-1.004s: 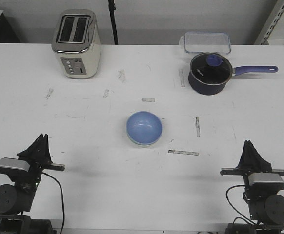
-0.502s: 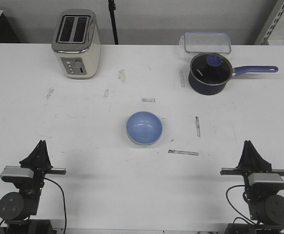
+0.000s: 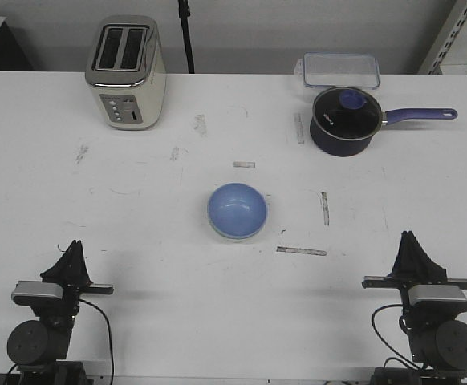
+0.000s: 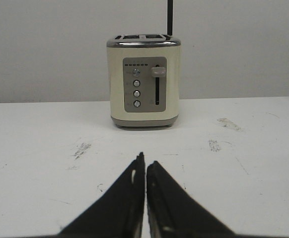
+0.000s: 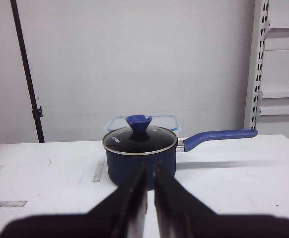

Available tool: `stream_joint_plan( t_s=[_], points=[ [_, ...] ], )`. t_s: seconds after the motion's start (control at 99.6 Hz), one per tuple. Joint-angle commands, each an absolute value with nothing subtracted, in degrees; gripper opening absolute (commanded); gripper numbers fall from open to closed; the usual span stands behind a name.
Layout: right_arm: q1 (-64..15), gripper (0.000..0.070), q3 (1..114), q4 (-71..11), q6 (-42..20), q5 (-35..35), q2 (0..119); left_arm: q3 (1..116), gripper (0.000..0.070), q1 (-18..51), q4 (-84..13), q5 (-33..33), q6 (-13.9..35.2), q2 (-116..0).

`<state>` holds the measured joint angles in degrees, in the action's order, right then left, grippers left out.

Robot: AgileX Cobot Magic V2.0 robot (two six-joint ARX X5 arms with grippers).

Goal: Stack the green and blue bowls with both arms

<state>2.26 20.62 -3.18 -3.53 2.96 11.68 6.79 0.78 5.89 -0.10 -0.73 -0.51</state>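
I see the blue bowl (image 3: 237, 210) nested in the green bowl (image 3: 235, 234) mid-table, well apart from my left gripper (image 3: 75, 250) and right gripper (image 3: 411, 241), both narrowed, empty.

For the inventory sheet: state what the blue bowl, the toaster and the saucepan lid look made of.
Blue bowl: probably glazed ceramic or plastic; smooth, glossy, soft highlights. Toaster: cream painted body, likely metal, with brushed silver top and control panel. Saucepan lid: seemingly dark glass, metal-rimmed, with a blue knob.
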Motion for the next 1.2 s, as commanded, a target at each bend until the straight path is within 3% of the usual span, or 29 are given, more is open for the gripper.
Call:
stream_joint_plan(
  t_s=[0.0, 0.181, 1.185],
  points=[
    [2.22, 0.0017, 20.78, -2.61, -4.47, 2.98, 11.51, 5.41, 0.0, 0.75, 7.38, -0.25, -0.4, -0.16],
    [2.22, 0.0017, 20.78, -2.61, -4.47, 2.98, 11.51, 0.58, 0.0, 0.75, 12.01, -0.21, -0.45, -0.19],
    [2.22, 0.0017, 20.78, -2.61, -4.47, 2.98, 11.51, 0.69, 0.0, 0.75, 10.39, -0.21, -0.43, -0.19]
  ],
)
